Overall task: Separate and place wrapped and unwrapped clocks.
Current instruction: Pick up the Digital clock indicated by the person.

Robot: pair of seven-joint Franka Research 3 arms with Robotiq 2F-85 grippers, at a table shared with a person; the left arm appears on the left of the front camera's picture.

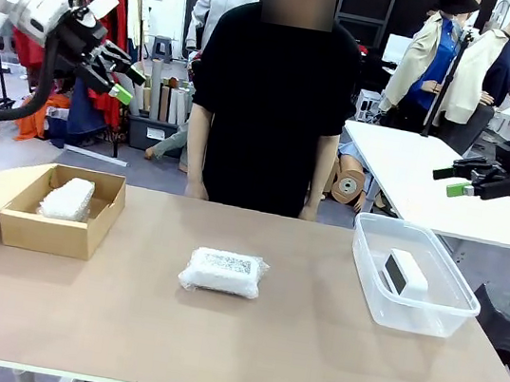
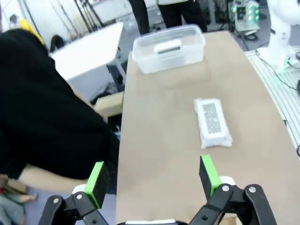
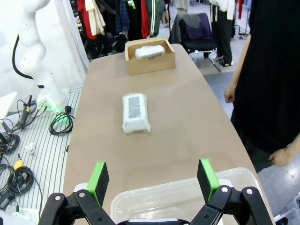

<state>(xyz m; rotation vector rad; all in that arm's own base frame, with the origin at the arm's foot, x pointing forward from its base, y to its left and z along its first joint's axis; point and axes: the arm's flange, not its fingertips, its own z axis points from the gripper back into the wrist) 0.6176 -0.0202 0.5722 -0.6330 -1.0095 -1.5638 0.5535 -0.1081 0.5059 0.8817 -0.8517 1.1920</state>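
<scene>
Now — flat wrapped clock (image 1: 223, 272) left-right, label (image 1: 226, 264) up | left gripper (image 1: 129, 82), right gripper (image 1: 451, 180) wide

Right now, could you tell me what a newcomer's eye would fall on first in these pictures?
The wrapped flat bundle lies alone mid-table. To its left a cardboard box holds a rounded wrapped bundle; to its right a clear tub holds the bare clock.
</scene>
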